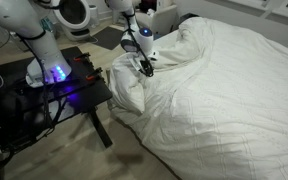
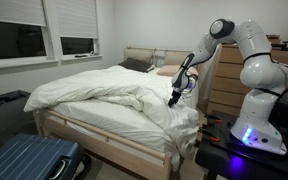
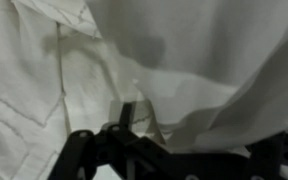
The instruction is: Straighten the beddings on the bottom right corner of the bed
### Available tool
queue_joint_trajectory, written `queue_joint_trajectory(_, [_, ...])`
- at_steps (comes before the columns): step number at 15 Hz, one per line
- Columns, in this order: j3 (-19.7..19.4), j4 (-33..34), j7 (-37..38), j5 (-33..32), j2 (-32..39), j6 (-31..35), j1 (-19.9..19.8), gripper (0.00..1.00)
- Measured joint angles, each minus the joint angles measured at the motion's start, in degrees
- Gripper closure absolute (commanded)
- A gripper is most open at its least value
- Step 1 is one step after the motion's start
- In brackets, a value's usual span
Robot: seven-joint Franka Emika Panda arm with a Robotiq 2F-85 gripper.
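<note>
Under the pincer [image 1: 146, 69], soft white beddings [image 1: 224, 95] seem crumpled.

windows [image 2: 19, 42]: blinds part down, dark outside | wall [image 2: 154, 22]: white | dresser [image 2: 218, 92]: wooden | suitcase [image 2: 29, 160]: blue | floor [image 1: 69, 158]: beige carpet

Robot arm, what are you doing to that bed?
The white robot arm is reaching over a corner of the bed, where the white beddings lie bunched and wrinkled. Its gripper hangs right at the heap with open jaws, holding nothing yet. The corner has not been straightened.
</note>
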Motion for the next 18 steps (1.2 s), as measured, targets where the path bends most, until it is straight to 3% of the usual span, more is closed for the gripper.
queue_joint_trajectory(1, [0.0,0.6,0.3,-1.8,1.2,0.4,-0.6,0.31])
queue_joint_trajectory(5, [-0.5,2.1,6.1,-6.6,3.1,0.6,-0.4,0.63])
queue_joint_trajectory(8, [-3.5,4.0,15.4,-7.5,2.7,0.5,4.1,0.84])
queue_joint_trajectory(10, [-8.4,6.3,23.8,-7.5,1.4,0.0,10.4,0.99])
queue_joint_trajectory(12, [-15.3,8.3,31.9,-7.5,-0.9,-1.1,18.3,1.0])
queue_joint_trajectory(18, [-41.9,10.6,54.6,-12.3,-5.8,-8.1,45.4,1.0])
